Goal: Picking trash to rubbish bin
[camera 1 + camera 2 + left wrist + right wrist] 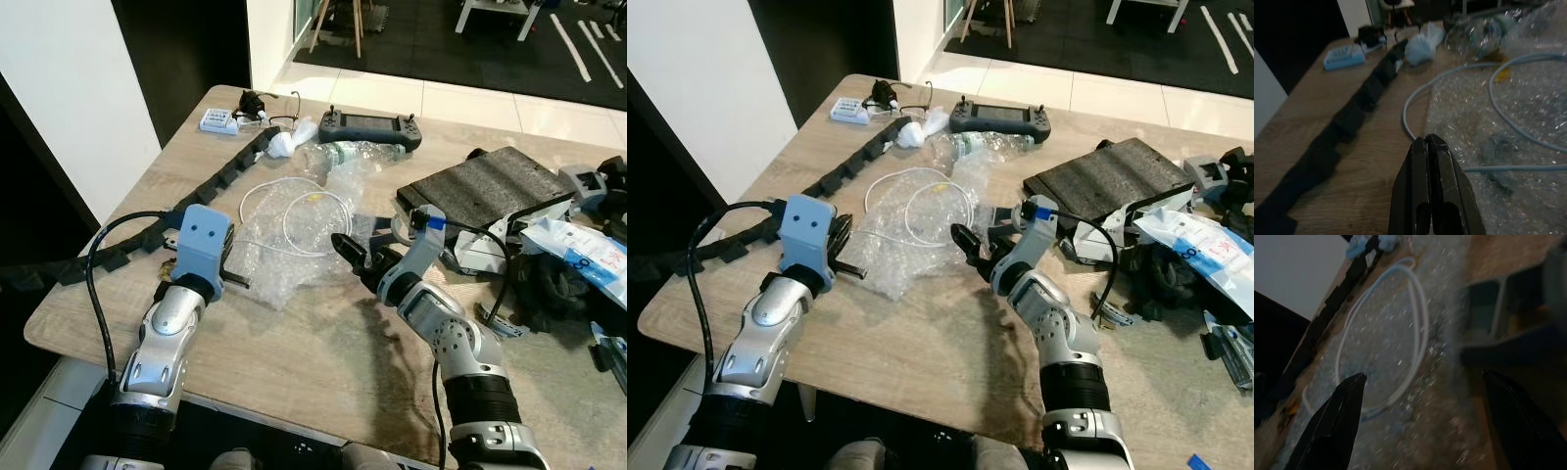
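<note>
A workshop or lab room is being shown: a wooden surface (294, 343) is being crowded with a handheld controller (369, 128), a black cable chain (211, 186), a coiled cable (294, 211), a foam pad (485, 186) and bubble wrap (284, 250).

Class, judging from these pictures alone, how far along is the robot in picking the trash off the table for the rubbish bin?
Nothing looks done yet: the bubble wrap, crushed plastic bottle and crumpled tissue all lie on the wooden table. In hand: the right gripper, fingers open, sits at the wrap's edge, while the left gripper, shut and holding nothing, points at its other side. Left: grasping each piece and carrying it to a bin.
</note>
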You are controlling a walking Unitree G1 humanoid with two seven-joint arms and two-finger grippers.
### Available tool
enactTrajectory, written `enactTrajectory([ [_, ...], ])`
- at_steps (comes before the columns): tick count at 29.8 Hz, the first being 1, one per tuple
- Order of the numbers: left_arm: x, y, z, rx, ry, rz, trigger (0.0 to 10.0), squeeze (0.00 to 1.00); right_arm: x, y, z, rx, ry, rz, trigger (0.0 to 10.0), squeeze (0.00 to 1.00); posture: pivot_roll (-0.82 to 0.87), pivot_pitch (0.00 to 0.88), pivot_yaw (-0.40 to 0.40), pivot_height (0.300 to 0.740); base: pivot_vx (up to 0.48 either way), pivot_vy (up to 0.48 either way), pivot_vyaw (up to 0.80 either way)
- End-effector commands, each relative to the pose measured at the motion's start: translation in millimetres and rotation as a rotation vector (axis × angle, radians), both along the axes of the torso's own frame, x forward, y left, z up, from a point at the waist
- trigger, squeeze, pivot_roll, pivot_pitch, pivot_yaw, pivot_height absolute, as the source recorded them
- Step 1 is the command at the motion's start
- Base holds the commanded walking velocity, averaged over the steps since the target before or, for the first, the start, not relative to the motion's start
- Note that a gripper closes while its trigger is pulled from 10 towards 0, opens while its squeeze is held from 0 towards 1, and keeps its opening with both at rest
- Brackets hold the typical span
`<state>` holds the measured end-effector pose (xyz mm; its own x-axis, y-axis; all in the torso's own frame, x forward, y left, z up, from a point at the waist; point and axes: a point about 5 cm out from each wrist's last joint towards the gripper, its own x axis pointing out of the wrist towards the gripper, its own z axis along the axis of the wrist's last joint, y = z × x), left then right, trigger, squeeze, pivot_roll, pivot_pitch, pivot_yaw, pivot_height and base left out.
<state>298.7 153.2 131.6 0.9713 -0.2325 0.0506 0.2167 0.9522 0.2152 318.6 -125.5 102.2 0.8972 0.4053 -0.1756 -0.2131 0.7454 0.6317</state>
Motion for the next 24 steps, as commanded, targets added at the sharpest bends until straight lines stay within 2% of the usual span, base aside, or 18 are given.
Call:
enactTrajectory([
  [1,-2.4,-3.6,0.7,0.008,-0.017,-0.034,10.0,0.00,-5.4,-0.1,-13.3,0.011,0.083,0.001,10.0,0.00,0.06,0.059,-0.025,0.740,0.000,0.000,0.00],
  [4,-2.3,-4.3,1.5,0.012,-0.023,-0.041,10.0,0.00,-5.1,-0.1,-13.3,0.021,0.089,0.001,10.0,0.00,0.06,0.059,-0.025,0.740,0.000,0.000,0.00],
  [8,-4.8,-11.7,5.7,0.000,-0.044,-0.111,10.0,0.00,-2.7,-0.9,-14.3,0.062,0.108,-0.001,10.0,0.00,0.06,0.062,-0.023,0.740,0.000,0.000,0.00],
  [13,-10.6,-24.9,5.7,0.052,-0.057,-0.223,10.0,0.00,7.0,0.3,-21.7,0.133,0.152,-0.038,10.0,0.00,0.06,0.066,-0.020,0.740,0.000,0.000,0.00],
  [17,-10.3,-26.4,5.8,0.066,-0.062,-0.231,10.0,0.00,14.6,4.4,-23.0,0.183,0.176,-0.047,10.0,0.00,0.06,0.068,-0.022,0.740,0.000,0.000,0.00],
  [24,-9.9,-26.5,6.0,0.070,-0.064,-0.233,10.0,0.00,21.1,10.6,-20.8,0.174,0.188,-0.022,10.0,0.00,0.06,0.072,-0.028,0.740,0.000,0.000,0.00],
])
